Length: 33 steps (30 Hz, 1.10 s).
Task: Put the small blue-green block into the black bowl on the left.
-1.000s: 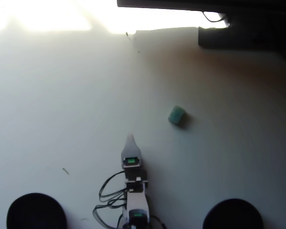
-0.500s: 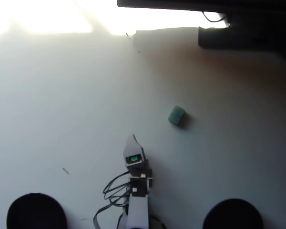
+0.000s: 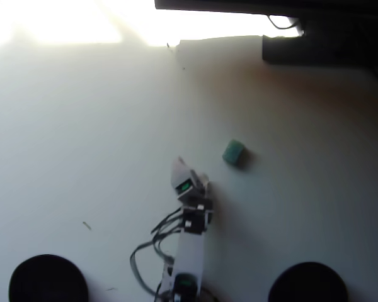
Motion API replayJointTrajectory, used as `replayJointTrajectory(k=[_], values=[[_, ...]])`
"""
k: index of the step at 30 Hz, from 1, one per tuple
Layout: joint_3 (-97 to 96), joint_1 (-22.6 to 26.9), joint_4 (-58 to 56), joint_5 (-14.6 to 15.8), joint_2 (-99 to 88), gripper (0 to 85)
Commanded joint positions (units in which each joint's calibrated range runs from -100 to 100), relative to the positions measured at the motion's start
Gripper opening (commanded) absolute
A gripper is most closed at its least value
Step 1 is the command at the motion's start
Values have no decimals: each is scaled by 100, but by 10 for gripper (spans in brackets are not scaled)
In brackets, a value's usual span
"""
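In the overhead view the arm reaches up from the bottom edge, leaning slightly right, its gripper [image 3: 188, 172] above the pale table [image 3: 82, 138] with the jaws parted and nothing between them; the single small blue-green block [image 3: 233, 152] lies near the gripper, up and to its right, apart from it. Bright glare washes the table's far edge beside dark equipment [image 3: 321, 38]; two bowls sit behind the gripper at the bottom edge, the black bowl [image 3: 47, 278] far to its left and the other black bowl [image 3: 307, 282] to its right, both empty.

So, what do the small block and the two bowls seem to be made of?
The small blue-green block looks like foam: dull surface, rounded corners, no shine. The black bowl and the other black bowl look matte, perhaps plastic; the picture is too dark to tell.
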Motion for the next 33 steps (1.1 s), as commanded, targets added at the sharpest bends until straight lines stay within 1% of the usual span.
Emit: replayJointTrajectory(k=[1,4,6,10,15,20,25,33], values=[[753,-83,22,-254,499,499],[1280,-205,-27,-630,1024,501],[1455,-288,-173,-801,1163,501],[1511,-513,-505,-1035,927,501],[1973,-777,-1405,-1397,338,502],[2287,-825,-1543,-1607,413,499],[2361,-825,-1373,-1846,949,502],[3331,-864,-1332,-1968,2084,501]])
